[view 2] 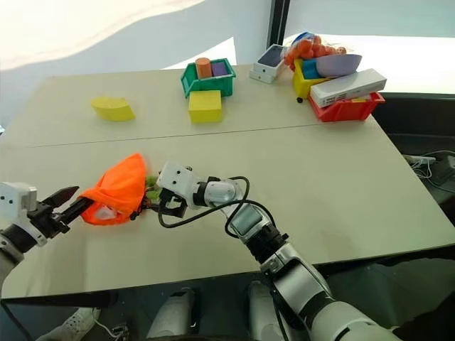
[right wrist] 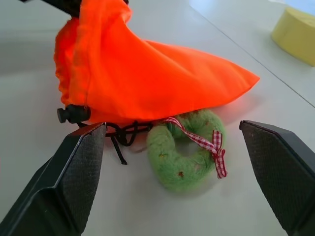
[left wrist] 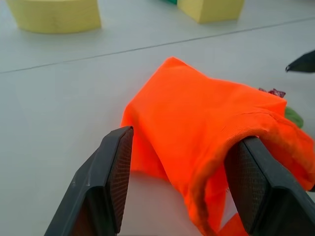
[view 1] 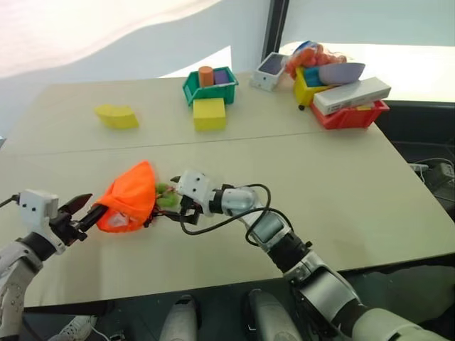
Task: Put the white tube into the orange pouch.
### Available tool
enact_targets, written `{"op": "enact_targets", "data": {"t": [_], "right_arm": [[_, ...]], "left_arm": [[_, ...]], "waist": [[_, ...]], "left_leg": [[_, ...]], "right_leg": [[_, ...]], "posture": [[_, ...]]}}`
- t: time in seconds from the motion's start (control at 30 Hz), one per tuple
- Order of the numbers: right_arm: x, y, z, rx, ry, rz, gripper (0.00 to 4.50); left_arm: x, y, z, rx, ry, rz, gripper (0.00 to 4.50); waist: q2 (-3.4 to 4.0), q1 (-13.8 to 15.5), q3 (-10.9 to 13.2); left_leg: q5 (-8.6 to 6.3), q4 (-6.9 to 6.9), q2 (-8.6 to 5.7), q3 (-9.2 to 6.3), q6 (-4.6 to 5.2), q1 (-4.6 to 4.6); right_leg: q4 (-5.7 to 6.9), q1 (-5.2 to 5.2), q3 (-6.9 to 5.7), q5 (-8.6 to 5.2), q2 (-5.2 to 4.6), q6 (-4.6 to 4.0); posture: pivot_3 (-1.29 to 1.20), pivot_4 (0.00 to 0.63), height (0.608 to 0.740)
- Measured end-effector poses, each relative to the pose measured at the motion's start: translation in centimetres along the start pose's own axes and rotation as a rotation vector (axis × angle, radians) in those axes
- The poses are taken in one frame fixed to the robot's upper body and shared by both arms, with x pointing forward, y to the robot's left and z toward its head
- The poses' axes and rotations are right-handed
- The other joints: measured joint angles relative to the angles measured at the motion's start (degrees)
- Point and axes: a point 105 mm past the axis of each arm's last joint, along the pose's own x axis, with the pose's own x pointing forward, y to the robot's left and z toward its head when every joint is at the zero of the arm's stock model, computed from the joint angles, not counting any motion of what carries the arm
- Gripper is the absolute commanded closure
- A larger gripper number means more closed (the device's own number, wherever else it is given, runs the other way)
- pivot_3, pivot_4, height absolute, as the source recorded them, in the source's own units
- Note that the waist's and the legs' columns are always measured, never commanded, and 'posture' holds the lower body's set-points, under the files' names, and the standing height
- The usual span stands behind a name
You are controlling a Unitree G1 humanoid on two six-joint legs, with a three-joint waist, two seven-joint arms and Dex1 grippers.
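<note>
Left tool (view 1: pixel 84 211) apparently hooks orange pouch (view 1: pixel 130 195) rim.

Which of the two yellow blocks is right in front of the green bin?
The square block, touching the bin's front; the rounded one lies apart, far to its left.

Bright daylight pours in from the far side of the scene, washing out the white backdrop and the far edge of the pale beige table (view 1: pixel 334 185) to near white glare. The table surface is evenly lit, with soft, faint shadows. In the wrist views, the bright orange soft fabric pouch (right wrist: pixel 147 83) glows saturated and casts a gentle shadow; the nearest black fingers look softly blurred.
</note>
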Motion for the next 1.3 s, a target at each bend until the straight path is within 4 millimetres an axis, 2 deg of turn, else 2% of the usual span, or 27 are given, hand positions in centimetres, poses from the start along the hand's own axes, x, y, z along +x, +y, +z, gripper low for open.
{"op": "enact_targets", "data": {"t": [0.03,0.13,0.33,0.37,0.5,0.7,0.8,0.83,0.87,0.9,0.93,1.1,1.3], "right_arm": [[0.3,0.1,-0.4,-0.012,0.017,0.000,0.00],[0.9,-0.1,-1.5,-0.034,0.069,-0.015,0.91],[0.9,-1.0,-1.9,-0.069,0.080,-0.055,4.09],[0.8,-1.1,-1.8,-0.073,0.076,-0.058,4.46],[-0.9,-2.0,-2.2,-0.070,0.061,-0.108,4.46],[-7.9,-3.0,-2.9,0.053,-0.009,-0.223,4.46],[-10.9,-2.8,-2.8,0.114,-0.031,-0.244,4.46],[-11.8,-2.6,-2.6,0.130,-0.037,-0.247,4.50],[-12.3,-2.6,-2.5,0.139,-0.039,-0.245,4.50],[-12.6,-2.5,-2.3,0.141,-0.041,-0.241,4.50],[-12.8,-2.4,-2.1,0.142,-0.044,-0.238,4.50],[-12.9,-2.4,-1.5,0.150,-0.063,-0.238,4.50],[-12.7,-2.5,-1.2,0.145,-0.072,-0.242,4.50]], "left_arm": [[-0.1,0.0,0.2,-0.016,-0.010,-0.001,1.66],[-0.4,0.1,0.4,-0.044,-0.021,-0.003,1.61],[-0.6,0.1,0.2,-0.060,-0.016,0.007,1.61],[-0.5,0.0,0.3,-0.060,-0.023,0.007,1.61],[-0.1,-0.1,1.3,-0.075,-0.074,0.004,1.61],[0.1,-1.0,1.8,-0.050,-0.043,-0.047,1.61],[0.6,-1.4,2.1,-0.022,-0.010,-0.093,1.61],[0.9,-1.7,2.4,-0.012,-0.004,-0.117,1.08],[1.2,-1.9,2.8,-0.004,-0.006,-0.138,0.76],[1.6,-2.1,3.3,0.003,-0.010,-0.161,0.27],[1.9,-2.3,3.8,0.008,-0.017,-0.185,0.08],[4.0,-3.9,6.4,0.070,-0.060,-0.311,0.08],[6.4,-6.3,6.1,0.142,0.018,-0.498,0.08]], "waist": [[0.00,0.00,0.00],[0.00,0.05,0.00],[0.00,0.03,0.00],[0.00,0.03,0.00],[-0.04,0.17,-0.02],[-0.05,0.21,-0.02],[-0.06,0.15,-0.01],[-0.04,0.17,-0.01],[-0.04,0.11,-0.01],[-0.04,0.05,0.00],[-0.04,0.06,0.00],[-0.04,0.25,0.00],[-0.04,0.18,0.00]], "left_leg": [[0.00,0.00,0.00,0.00,0.00,0.00],[0.00,0.00,-0.01,0.00,0.00,-0.01],[0.00,-0.01,-0.01,0.00,0.00,0.00],[0.00,0.00,-0.01,0.00,0.00,-0.01],[0.00,0.02,-0.03,-0.03,0.00,-0.01],[0.00,0.02,-0.05,-0.02,0.00,0.00],[0.00,0.02,-0.03,-0.05,0.00,0.04],[0.00,0.02,-0.03,-0.05,0.00,0.05],[0.00,0.02,-0.03,-0.05,0.00,0.06],[0.00,0.03,-0.03,-0.04,0.00,0.07],[0.00,0.03,-0.03,-0.04,0.00,0.07],[0.00,0.03,-0.05,-0.03,0.00,0.03],[0.00,0.04,-0.06,-0.01,0.00,0.01]], "right_leg": [[0.00,0.00,0.00,0.00,0.00,0.00],[0.00,0.00,0.00,0.00,-0.01,0.00],[0.00,0.00,0.01,0.00,-0.01,-0.01],[-0.01,0.00,0.01,0.00,-0.02,-0.01],[-0.01,0.05,0.00,0.00,-0.03,0.00],[-0.03,0.08,0.02,-0.03,-0.05,0.05],[0.01,0.08,0.01,-0.15,0.01,0.20],[0.01,0.09,0.01,-0.15,0.01,0.20],[0.01,0.08,0.01,-0.15,0.02,0.19],[0.01,0.08,0.01,-0.14,0.02,0.18],[0.01,0.08,0.01,-0.14,0.02,0.18],[-0.02,0.09,0.01,-0.14,0.01,0.19],[-0.02,0.08,0.02,-0.13,0.01,0.22]], "posture": [[0.00,0.150,0.740],[0.00,0.150,0.740],[0.00,0.150,0.740],[0.00,0.150,0.740],[0.00,0.150,0.740],[0.00,0.150,0.740],[0.00,0.150,0.740],[0.00,0.150,0.740],[0.00,0.150,0.740],[0.00,0.150,0.740],[0.00,0.150,0.740],[0.00,0.150,0.740],[0.00,0.150,0.740]]}}
